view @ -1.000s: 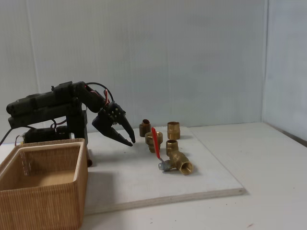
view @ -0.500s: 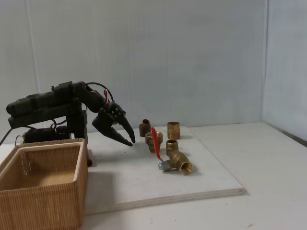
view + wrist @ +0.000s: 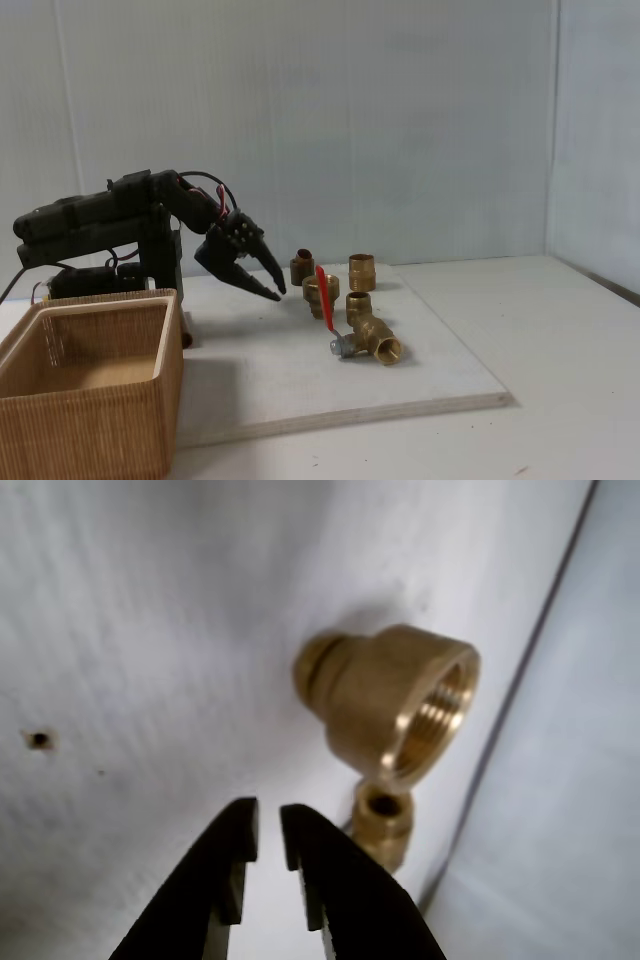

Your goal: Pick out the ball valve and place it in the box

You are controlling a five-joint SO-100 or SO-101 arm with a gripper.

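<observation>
In the fixed view the ball valve (image 3: 372,338) lies on the white board, its brass body to the right, its thin red lever (image 3: 324,297) pointing up and back, and a small silver end at the front. My black gripper (image 3: 277,293) hovers low over the board, left of the valve and apart from it. In the wrist view my gripper (image 3: 268,815) shows a thin slit between its fingertips and holds nothing. Just beyond the tips sits a brass threaded fitting (image 3: 395,705). The tan ribbed box (image 3: 100,435) stands open at the front left.
Several short brass fittings (image 3: 361,271) stand on the board behind and beside the valve. The white board (image 3: 300,385) ends at a front edge, with the table beyond. In the wrist view a second small fitting (image 3: 385,825) lies near the board's edge.
My gripper has barely moved. The valve, the fittings and the box have not moved.
</observation>
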